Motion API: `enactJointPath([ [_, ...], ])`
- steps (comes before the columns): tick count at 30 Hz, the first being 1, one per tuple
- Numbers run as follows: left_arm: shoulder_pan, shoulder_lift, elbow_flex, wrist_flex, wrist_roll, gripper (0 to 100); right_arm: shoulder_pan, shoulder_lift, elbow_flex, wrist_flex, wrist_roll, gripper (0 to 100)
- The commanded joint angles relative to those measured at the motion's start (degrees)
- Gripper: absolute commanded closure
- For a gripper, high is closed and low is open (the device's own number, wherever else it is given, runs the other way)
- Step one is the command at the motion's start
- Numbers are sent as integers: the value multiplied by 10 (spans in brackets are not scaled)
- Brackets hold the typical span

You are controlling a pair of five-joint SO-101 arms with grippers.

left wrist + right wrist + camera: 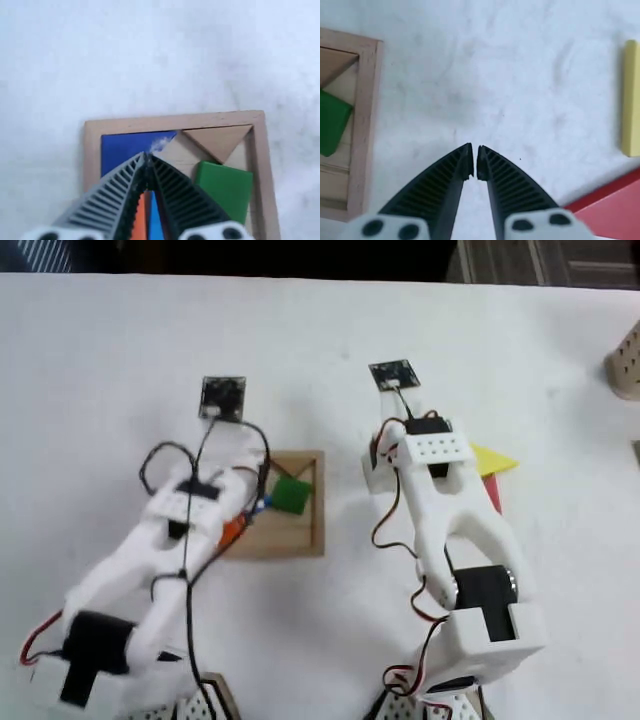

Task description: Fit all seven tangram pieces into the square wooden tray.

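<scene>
Left fingers point(147, 159) are hovering over the square wooden tray point(300, 549), tips pressed together with no piece between them. They are pointing at the edge where the blue piece point(125, 150) is meeting the tray's bare floor, and an orange piece point(140, 222) is showing beneath them. In the high view the green piece point(292, 493) is lying askew toward 2 o'clock of the tray's centre, near a tan triangle point(217, 140). Right fingers point(473, 164) are hanging over the bare surface point(120, 360), closed to a thin slit and empty. The yellow piece point(495, 460) is lying at 3 o'clock of the tray and the red piece point(493, 492) at 6 o'clock of the yellow, both outside the tray. The step appears to be nudging seated pieces flush. It is probably best done by keeping the closed tips low, pushing in short strokes toward a wall, and squaring the green piece before bringing the outside pieces in.
</scene>
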Motion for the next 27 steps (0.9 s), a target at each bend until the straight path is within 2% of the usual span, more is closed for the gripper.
enactJointPath([
  [1, 39, -37, 21, -63, 1, 979, 6, -7, -30, 4, -1, 981],
  [7, 53, 56, -44, -21, -19, 979, 6, -7, -29, 4, -2, 981],
  [14, 49, 96, -113, 107, -37, 979, 7, -6, -28, 4, -3, 981],
  [27, 30, 95, -115, 136, -37, 979, 4, -4, -30, 4, -3, 981],
])
